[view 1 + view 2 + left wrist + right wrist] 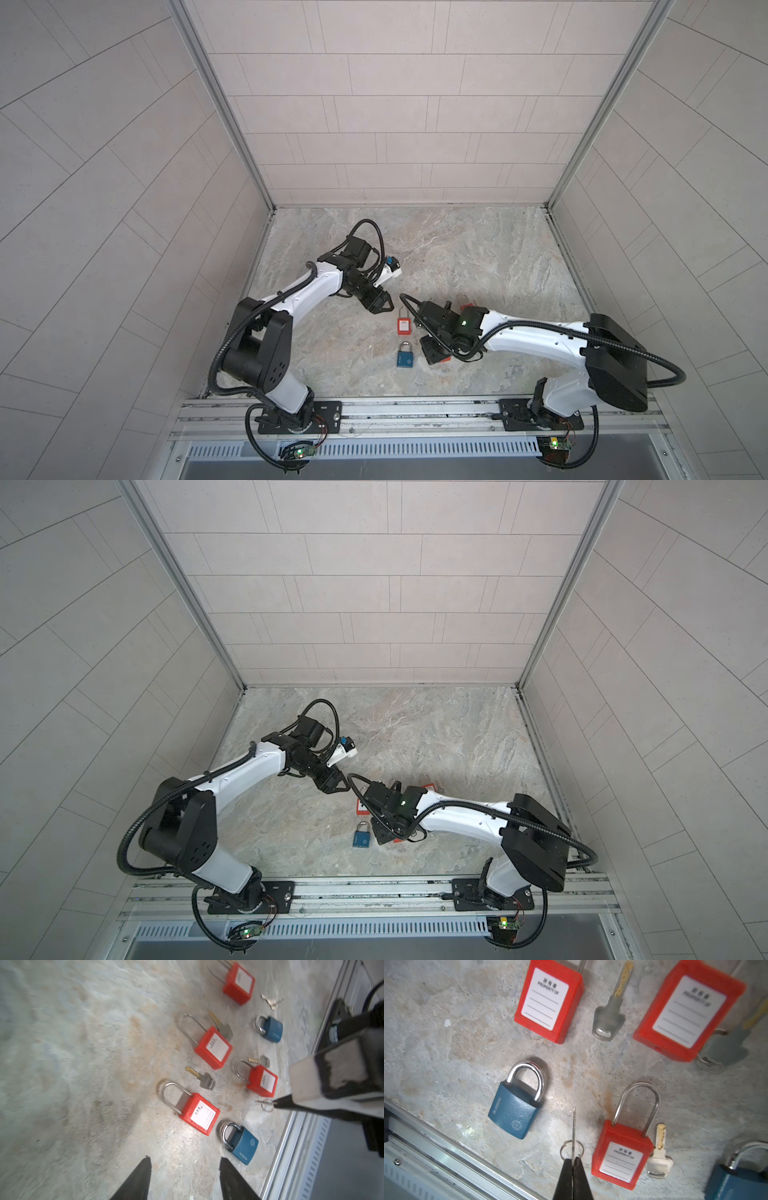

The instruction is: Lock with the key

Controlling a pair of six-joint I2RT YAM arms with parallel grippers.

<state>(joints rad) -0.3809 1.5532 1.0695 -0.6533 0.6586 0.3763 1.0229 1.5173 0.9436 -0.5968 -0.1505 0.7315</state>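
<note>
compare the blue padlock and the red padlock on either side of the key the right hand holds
The blue padlock has a dark blue body; the red padlock is bright red. The blue padlock's shackle is short, thick and rounded; the red padlock's is taller and thinner. The red padlock carries a white label; the blue padlock only an embossed emblem. Both lie flat on the table.

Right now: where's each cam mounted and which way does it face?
Both top views: high over the base rail, looking down at the table; both arms show.
Left wrist: behind the open left pincer, facing the padlocks; right pincer shows too.
Right wrist: behind the shut right pincer, facing its key.
Wrists share the blue padlock by the rail.
</note>
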